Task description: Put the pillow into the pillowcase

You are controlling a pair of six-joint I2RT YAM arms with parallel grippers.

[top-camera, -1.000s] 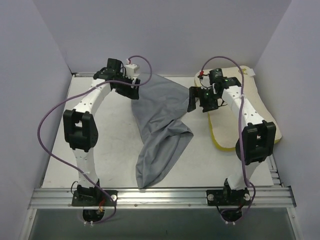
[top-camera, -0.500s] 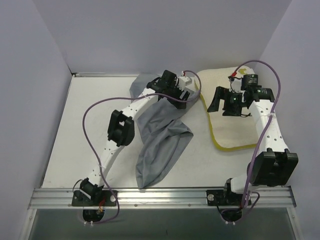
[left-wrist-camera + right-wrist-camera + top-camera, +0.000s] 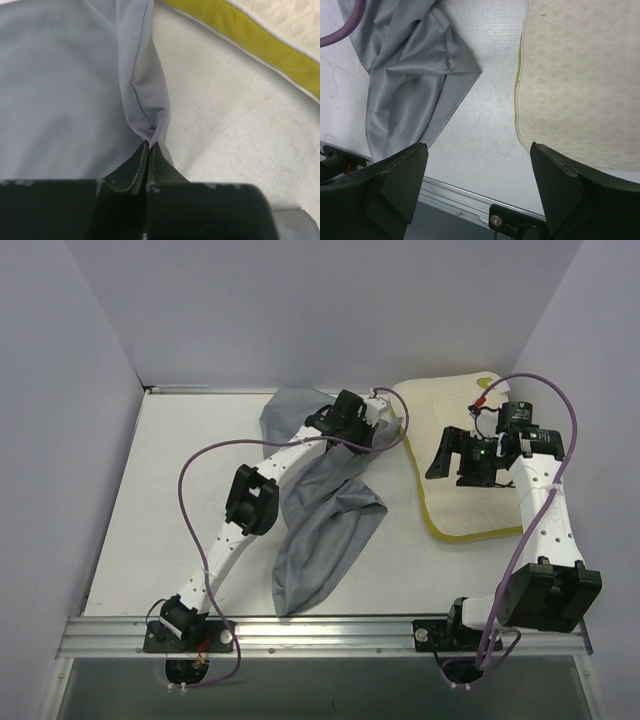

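The grey pillowcase (image 3: 320, 525) lies limp and wrinkled in the middle of the table, stretching from the back toward the front rail. My left gripper (image 3: 378, 430) is at its far right edge, shut on a pinched fold of the cloth (image 3: 145, 115); the tips (image 3: 149, 146) meet with grey fabric between them. The cream pillow (image 3: 470, 510) with its yellow edge (image 3: 250, 37) lies flat at the back right, just beside that fold. My right gripper (image 3: 455, 455) hovers open above the pillow's left part; its wrist view shows the pillow (image 3: 580, 75), the pillowcase (image 3: 410, 75) and bare table between the fingers (image 3: 479, 147).
Lavender walls close in the table (image 3: 150, 500) on the left, back and right. An aluminium rail (image 3: 320, 632) runs along the front edge by the arm bases. Purple cables loop from both arms.
My left arm swung from the back left across to the pillowcase's right edge and shut on the cloth. My right arm moved right and stays open over the pillow.
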